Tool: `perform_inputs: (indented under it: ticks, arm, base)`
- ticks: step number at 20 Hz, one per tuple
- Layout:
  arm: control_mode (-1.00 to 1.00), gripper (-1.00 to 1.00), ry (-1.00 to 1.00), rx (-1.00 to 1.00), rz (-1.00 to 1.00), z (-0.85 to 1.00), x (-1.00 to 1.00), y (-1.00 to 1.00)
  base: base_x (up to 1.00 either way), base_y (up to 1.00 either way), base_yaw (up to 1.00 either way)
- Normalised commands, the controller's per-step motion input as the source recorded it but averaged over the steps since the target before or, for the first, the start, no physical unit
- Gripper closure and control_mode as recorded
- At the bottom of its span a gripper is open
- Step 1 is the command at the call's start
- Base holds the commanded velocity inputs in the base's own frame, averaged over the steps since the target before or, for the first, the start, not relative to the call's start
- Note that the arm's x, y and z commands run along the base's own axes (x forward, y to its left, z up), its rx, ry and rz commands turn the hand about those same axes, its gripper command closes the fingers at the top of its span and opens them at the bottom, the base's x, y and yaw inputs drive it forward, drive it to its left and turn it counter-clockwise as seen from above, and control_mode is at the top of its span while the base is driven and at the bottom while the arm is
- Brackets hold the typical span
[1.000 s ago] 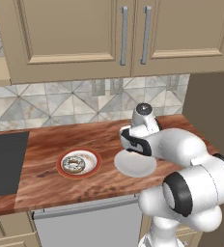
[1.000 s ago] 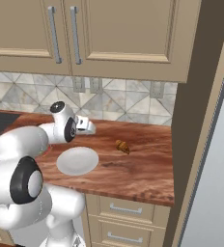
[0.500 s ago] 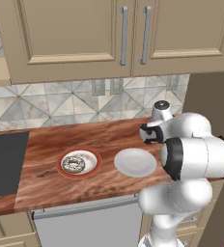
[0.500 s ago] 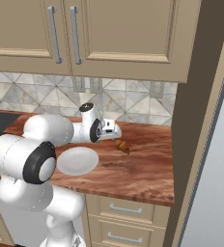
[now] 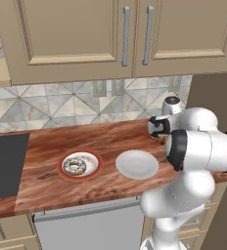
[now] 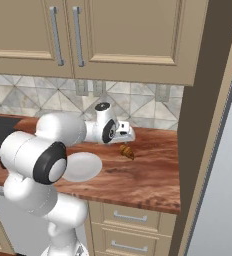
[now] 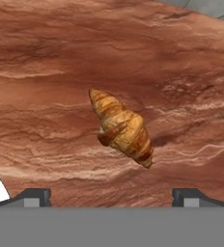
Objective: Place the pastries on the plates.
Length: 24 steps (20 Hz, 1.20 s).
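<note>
Wooden counter (image 6: 153, 175) below the claw, running away to its left under both plates. Grey-white plate (image 5: 137, 164) bare, lying in front and left of the claw, near it; in the hand view just a white sliver of it at the lower left corner. Red-rimmed plate (image 5: 79, 165) farther left again, well apart from the claw, with the donut (image 5: 76, 166) already resting inside it. Half the job done, by the look of it.

Claw (image 6: 127, 134) now swung right across the counter: a second ago over the bare plate, half a second ago partway across, at present poised just above and beside the croissant (image 7: 121, 127). Plates and donut unmoved through that swing; croissant likewise in the same spot on the bare wood.

Claw spread wide and empty, tips (image 7: 33, 197) showing at the two bottom corners of the hand view, with the croissant straight ahead and centred between them, lying slantwise, touching neither.

Meaning for the task: approach to the second pastry lined up, descent and pinch not yet made. Probably a straight drop and a gentle close across the narrow middle of the croissant, then a short carry back left to the bare plate. Slanted lie perhaps calling for a small wrist turn.
</note>
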Motion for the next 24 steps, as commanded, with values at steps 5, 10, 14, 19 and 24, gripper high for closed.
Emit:
perform_inputs:
  ticks: [5,10,14,19,24]
  arm:
    - [-1.00,-1.00,0.02,0.04,0.02,-0.41,0.03,-0.08]
    - [-1.00,-1.00,0.00,0.07,0.04,-0.27,0.15,-0.02]
    - [-1.00,-1.00,0.00,0.05,0.00,-0.03,0.32,-0.38]
    - [-1.00,-1.00,0.00,0.01,0.00,0.00,0.16,-0.19]
    - [-1.00,-1.00,0.00,0.02,0.00,-0.11,0.01,0.00]
  base:
    - [0.00,0.00,0.00]
    - [0.00,0.00,0.00]
    - [0.00,0.00,0.00]
    - [0.00,0.00,0.00]
    - [0.00,0.00,0.00]
